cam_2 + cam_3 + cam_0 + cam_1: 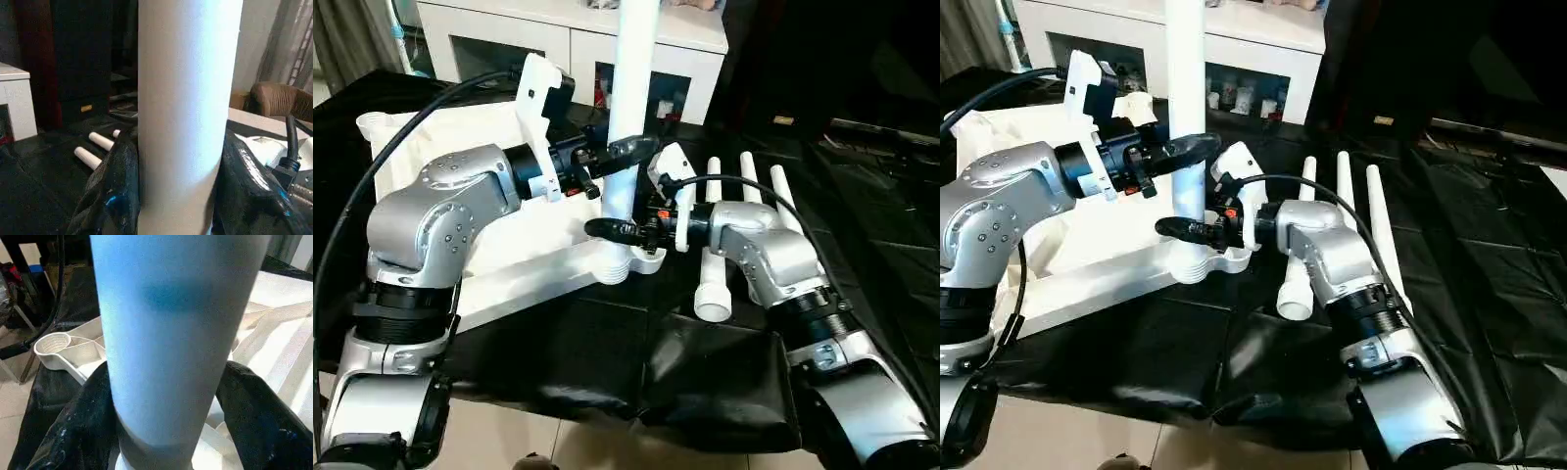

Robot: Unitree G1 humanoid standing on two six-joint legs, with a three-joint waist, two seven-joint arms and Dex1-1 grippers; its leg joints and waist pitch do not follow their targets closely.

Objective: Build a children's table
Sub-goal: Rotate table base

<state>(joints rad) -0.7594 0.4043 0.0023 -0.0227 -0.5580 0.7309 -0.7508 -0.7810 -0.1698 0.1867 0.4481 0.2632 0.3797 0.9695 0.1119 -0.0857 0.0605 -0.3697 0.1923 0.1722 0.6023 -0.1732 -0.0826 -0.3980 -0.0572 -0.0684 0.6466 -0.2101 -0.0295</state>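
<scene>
Crinkled black sheet [607, 343], ribbed white tabletop [509, 269], smooth upright tube leg [631, 108]

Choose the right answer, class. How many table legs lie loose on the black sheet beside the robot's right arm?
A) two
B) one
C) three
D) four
C: three white legs lie side by side on the black sheet, while a fourth leg stands upright at the tabletop's corner socket, with both grippers around it.
</scene>
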